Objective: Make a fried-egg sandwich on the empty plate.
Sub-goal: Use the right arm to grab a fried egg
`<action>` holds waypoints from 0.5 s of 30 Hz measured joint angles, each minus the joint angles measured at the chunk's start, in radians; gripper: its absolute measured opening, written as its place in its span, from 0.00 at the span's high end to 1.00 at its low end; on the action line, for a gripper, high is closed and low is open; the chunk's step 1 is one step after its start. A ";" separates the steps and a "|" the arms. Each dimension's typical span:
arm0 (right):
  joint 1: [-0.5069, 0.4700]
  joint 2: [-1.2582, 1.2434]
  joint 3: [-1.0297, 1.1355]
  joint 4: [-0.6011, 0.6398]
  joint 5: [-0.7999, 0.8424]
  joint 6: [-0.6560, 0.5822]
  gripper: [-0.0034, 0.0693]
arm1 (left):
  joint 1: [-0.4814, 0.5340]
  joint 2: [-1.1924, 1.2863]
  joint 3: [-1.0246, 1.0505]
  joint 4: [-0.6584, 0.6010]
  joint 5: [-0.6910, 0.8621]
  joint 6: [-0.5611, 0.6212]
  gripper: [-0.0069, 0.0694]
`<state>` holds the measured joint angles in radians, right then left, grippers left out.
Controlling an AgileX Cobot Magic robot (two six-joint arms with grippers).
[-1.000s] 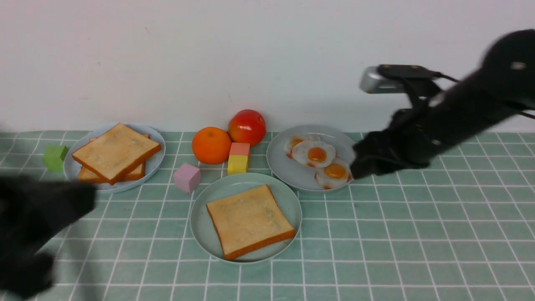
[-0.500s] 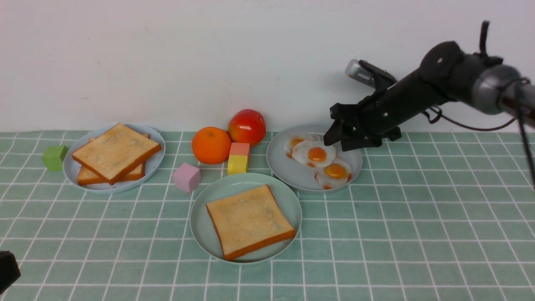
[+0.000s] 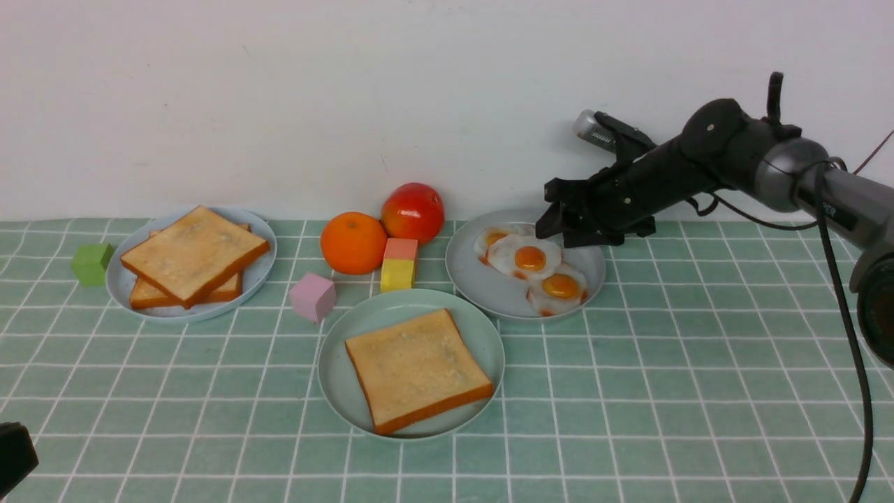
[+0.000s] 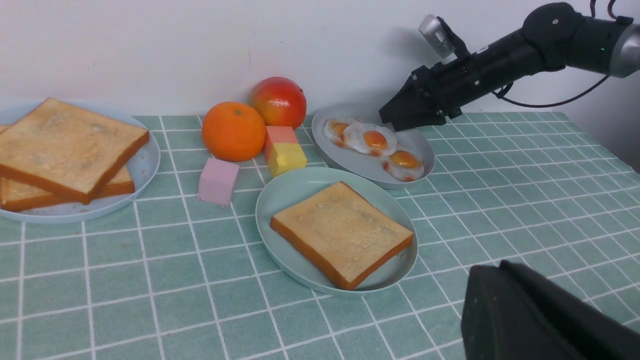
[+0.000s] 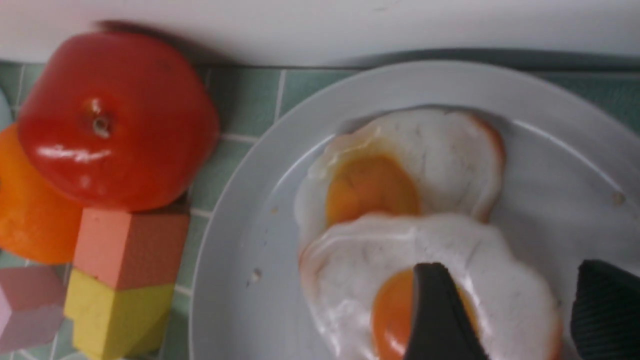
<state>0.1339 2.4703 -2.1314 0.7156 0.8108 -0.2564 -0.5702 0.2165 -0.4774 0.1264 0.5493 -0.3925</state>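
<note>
You are holding your right pincer [image 3: 559, 234] partly open over the grey plate [image 3: 464, 279], near the eggs, with nothing in it. Your left pincer [image 4: 545, 310] is staying shut at the near left edge of the bench [image 3: 663, 419]. The fried egg [image 3: 520, 256] is lying in the middle of the three, partly on top of the back egg [image 3: 492, 237]; the front egg [image 3: 559, 290] is sitting just beside it. One slice of toast [image 3: 419, 370] is resting on the green plate [image 3: 335, 377]. Two more slices [image 3: 195, 255] are lying stacked on the blue plate [image 3: 262, 272] on your left. Between them, a red fruit [image 3: 413, 212], an orange [image 3: 353, 243] and small blocks [image 3: 398, 274] are sitting
</note>
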 joint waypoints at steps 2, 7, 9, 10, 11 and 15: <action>0.000 0.007 -0.001 0.000 -0.010 0.000 0.43 | 0.000 0.000 0.000 0.000 0.000 0.000 0.93; -0.001 0.031 -0.005 0.011 -0.021 0.000 0.43 | 0.000 0.000 0.000 0.000 0.000 0.000 0.93; -0.002 0.033 -0.008 0.019 -0.023 0.000 0.43 | 0.000 0.000 0.000 -0.001 0.000 0.000 0.93; -0.002 0.033 -0.008 0.022 -0.023 0.000 0.43 | 0.000 0.000 0.000 -0.001 0.001 0.000 0.93; -0.002 0.033 -0.008 0.022 -0.023 0.000 0.43 | 0.000 0.000 0.000 -0.001 0.001 0.000 0.93; -0.002 0.036 -0.008 0.034 -0.016 0.000 0.45 | 0.000 0.000 0.000 -0.001 0.001 0.000 0.93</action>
<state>0.1321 2.5065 -2.1393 0.7491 0.7944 -0.2564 -0.5702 0.2165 -0.4774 0.1256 0.5503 -0.3925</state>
